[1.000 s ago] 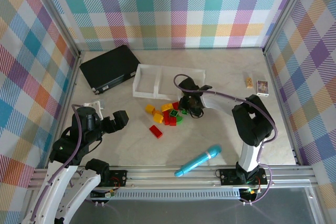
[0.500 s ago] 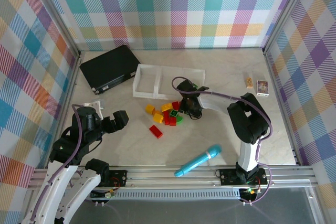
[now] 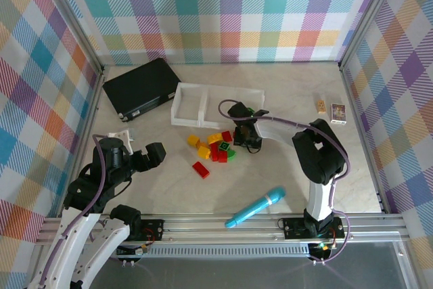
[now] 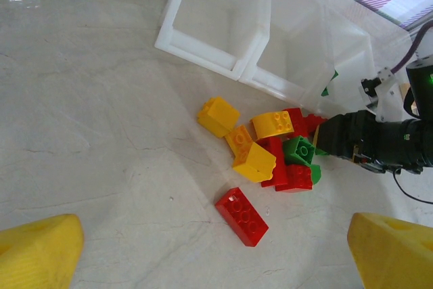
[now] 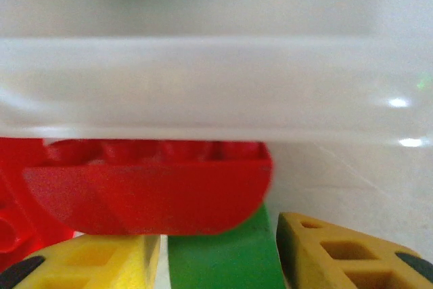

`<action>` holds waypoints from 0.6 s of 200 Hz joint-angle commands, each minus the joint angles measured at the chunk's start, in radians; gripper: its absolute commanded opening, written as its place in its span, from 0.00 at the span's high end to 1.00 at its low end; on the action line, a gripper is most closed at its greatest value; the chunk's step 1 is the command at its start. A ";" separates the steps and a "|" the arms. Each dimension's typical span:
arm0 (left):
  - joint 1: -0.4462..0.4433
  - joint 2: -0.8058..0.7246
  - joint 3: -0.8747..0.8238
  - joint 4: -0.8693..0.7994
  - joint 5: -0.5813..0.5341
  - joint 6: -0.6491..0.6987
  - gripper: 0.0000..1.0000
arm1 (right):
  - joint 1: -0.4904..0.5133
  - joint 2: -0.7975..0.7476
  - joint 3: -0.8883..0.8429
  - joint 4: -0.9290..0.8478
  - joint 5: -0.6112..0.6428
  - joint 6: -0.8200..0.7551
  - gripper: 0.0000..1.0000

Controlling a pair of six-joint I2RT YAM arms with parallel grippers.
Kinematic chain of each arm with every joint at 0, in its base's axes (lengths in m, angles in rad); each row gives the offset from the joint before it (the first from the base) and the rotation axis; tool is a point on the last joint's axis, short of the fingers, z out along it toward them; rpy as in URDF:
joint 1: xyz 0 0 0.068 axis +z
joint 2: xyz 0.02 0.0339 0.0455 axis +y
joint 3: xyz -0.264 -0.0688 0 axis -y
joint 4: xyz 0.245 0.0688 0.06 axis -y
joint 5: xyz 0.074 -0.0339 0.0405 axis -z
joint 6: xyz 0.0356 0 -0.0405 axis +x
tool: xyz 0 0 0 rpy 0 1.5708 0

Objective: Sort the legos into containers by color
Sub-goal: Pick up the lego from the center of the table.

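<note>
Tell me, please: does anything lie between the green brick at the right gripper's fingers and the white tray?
Yes. A rounded red brick lies just ahead of the green brick, between it and the near wall of the white tray. The wall itself also has to be cleared.

A flat black case [image 3: 141, 88] is laid at the counter's [image 3: 169, 187] far left, a blue stick [image 3: 255, 207] near its front edge, and two small boxes [image 3: 338, 113] beside the right wall.

No words or numbers can be read; the print on the small tan box [image 3: 321, 104] and the small white box [image 3: 338, 112] is too tiny.
</note>
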 commanded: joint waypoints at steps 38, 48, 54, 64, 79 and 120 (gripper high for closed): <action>-0.008 0.001 -0.004 0.020 0.017 -0.004 0.00 | 0.001 0.065 0.076 -0.053 -0.046 -0.196 0.51; -0.007 0.002 -0.005 0.020 0.016 -0.004 0.00 | 0.000 0.071 0.080 -0.061 -0.042 -0.200 0.51; -0.007 0.002 -0.006 0.020 0.016 -0.003 0.01 | 0.001 0.075 0.084 -0.066 -0.039 -0.201 0.51; -0.007 0.001 -0.005 0.020 0.016 -0.005 0.00 | 0.001 0.084 0.088 -0.076 -0.034 -0.197 0.51; -0.007 0.001 -0.005 0.021 0.016 -0.005 0.01 | 0.001 0.090 0.088 -0.075 -0.028 -0.189 0.54; -0.007 0.002 -0.004 0.019 0.014 -0.005 0.01 | 0.002 0.065 0.084 -0.094 -0.015 -0.168 0.62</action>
